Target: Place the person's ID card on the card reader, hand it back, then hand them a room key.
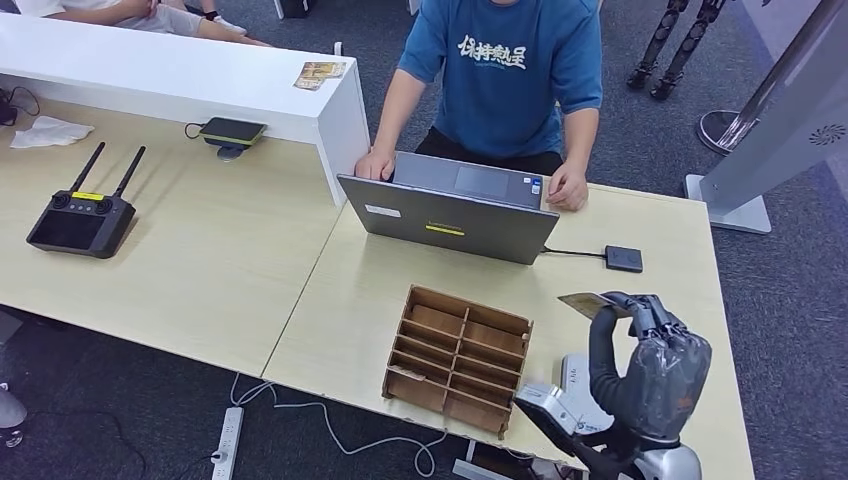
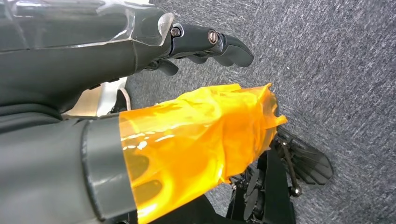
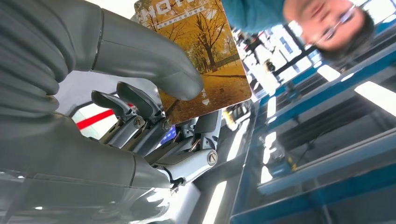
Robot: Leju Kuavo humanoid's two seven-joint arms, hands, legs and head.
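Upright above the table (image 1: 640,215), the right hand (image 1: 650,360) pinches a card (image 1: 585,303) between thumb and fingers.

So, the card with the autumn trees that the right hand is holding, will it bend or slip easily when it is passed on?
The card probably stays stiff: it juts flat beyond the thumb without sagging. Its face looks glossy, so it may slide, since the right hand pinches it only near one end. It seems thin and light, so little force should move it.

Your right hand (image 1: 650,365) hides part of the card (image 1: 585,303) it pinches; the card's print (image 3: 196,11) is too small to read, its top cropped.
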